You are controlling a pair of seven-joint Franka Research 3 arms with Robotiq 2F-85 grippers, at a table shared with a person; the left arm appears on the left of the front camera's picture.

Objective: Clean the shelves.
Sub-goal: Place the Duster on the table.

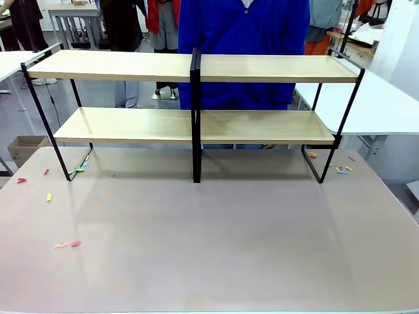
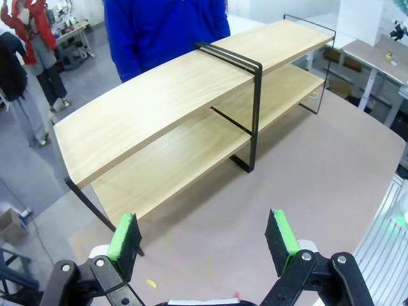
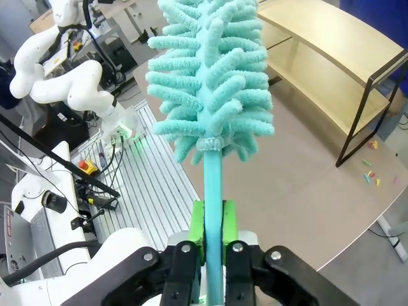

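The shelves (image 1: 196, 98), two long pale wooden boards in a thin black frame with a central black post, stand upright toward the far side of the grey bench (image 1: 216, 248), spanning nearly its full width. A person in a blue top (image 1: 243, 26) stands just behind the shelves, at their middle. Small coloured scraps (image 1: 68, 244) lie scattered on the bench in front of the shelves' left end, with more scraps (image 1: 342, 170) beside the frame's right foot. Both boards look bare. Seen from its wrist camera, the left hand (image 2: 204, 239) hangs released above the bench on the near side of the shelves, green pads spread wide with nothing between them. The right hand (image 3: 213, 223) is clenched on the turquoise handle of a fluffy duster (image 3: 210, 76), whose head points up, off the right end of the shelves.
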